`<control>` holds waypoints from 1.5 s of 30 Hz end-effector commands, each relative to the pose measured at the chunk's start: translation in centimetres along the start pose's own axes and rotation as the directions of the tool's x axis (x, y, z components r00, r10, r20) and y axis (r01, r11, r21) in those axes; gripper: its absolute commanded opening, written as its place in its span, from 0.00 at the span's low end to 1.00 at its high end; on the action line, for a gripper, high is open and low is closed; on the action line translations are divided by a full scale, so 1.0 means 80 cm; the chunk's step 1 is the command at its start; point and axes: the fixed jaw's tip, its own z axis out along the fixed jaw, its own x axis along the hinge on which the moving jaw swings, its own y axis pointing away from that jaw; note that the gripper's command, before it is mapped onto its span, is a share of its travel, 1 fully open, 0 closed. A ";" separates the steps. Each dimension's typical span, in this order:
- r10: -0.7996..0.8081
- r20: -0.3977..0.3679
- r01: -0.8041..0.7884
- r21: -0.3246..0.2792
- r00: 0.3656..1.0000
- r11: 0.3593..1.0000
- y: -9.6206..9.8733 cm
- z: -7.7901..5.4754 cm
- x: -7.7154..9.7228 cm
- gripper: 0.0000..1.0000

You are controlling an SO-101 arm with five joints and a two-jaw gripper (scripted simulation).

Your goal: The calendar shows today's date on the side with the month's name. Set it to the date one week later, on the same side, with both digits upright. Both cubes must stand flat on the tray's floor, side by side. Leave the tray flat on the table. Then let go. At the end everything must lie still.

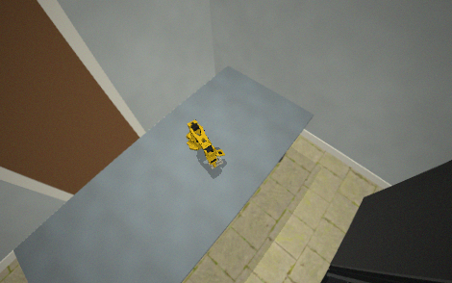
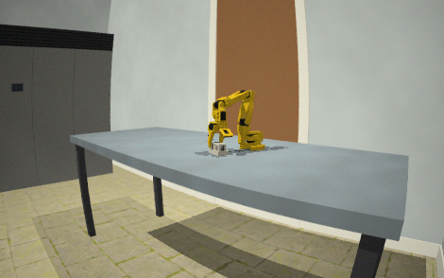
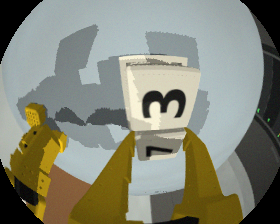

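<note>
A pale calendar cube (image 3: 160, 96) (image 2: 220, 149) (image 1: 219, 164) stands between my gripper's jaws (image 2: 217, 143) (image 1: 217, 161). Its facing side shows a 3 and the side below it a 7. It rests low on the grey table (image 2: 306, 175) (image 1: 119, 202), just in front of the yellow arm's base. The jaws stand slightly apart beside the cube and are loosened from it. The tray, the month's name and the second cube cannot be made out in any view.
The arm's base (image 2: 250, 140) stands right behind the cube. A dark cabinet (image 2: 46, 104) (image 1: 417, 226) stands off the table's side. The table's near edge (image 2: 240, 189) runs a little in front of the cube.
</note>
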 end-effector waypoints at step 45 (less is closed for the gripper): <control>0.013 0.003 -0.013 0.017 1.000 1.000 -0.002 -0.072 0.001 0.36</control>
